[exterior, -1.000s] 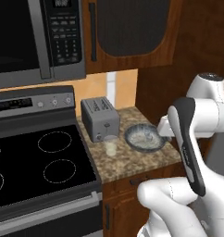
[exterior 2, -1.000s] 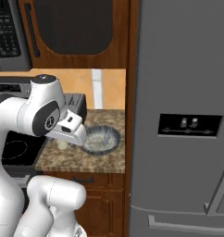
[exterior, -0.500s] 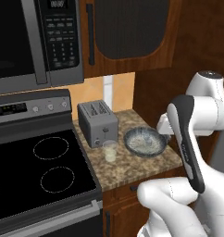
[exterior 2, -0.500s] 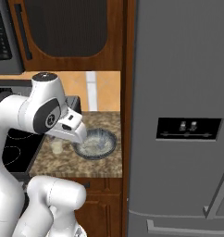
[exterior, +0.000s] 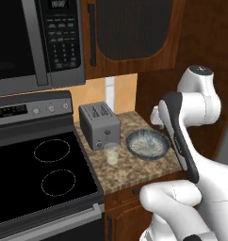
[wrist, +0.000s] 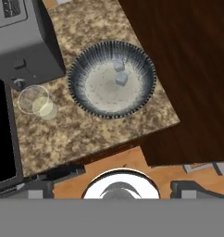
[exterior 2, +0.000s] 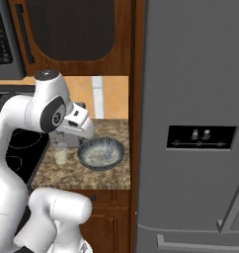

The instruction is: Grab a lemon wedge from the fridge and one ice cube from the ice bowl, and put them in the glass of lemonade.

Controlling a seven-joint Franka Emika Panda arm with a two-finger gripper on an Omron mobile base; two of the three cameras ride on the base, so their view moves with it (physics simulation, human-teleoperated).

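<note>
The gripper's finger tips (wrist: 192, 189) show as small dark blocks low in the hand view, spread wide apart with nothing between them; the hand hangs above the front edge of the counter (wrist: 81, 134), well clear of it.

Taking the bowl (wrist: 111, 79) as landmark: it sits on the speckled brown stone counter, near the counter's fridge-side end. It is wide and shallow, blue-grey with fine ribbed lines on the rim and a whitish speckled inside, and two pale ice cubes (wrist: 120, 73) lie in it, one just beside the other. The glass (wrist: 38, 102), a small clear tumbler with pale yellow drink, stands beside the bowl toward the stove, apart from it. Behind the glass stands the silver toaster (wrist: 21, 44), just beside the glass.

Beyond the glass and toaster lies the black stove top (exterior: 40, 174), with a microwave (exterior: 38, 42) above it. A dark wood cabinet (exterior: 130, 33) hangs above the bowl, with a tan wall behind. On the other side of the bowl, past a wood panel, stands the tall grey fridge (exterior 2: 195, 123), doors closed, with its black panel.
</note>
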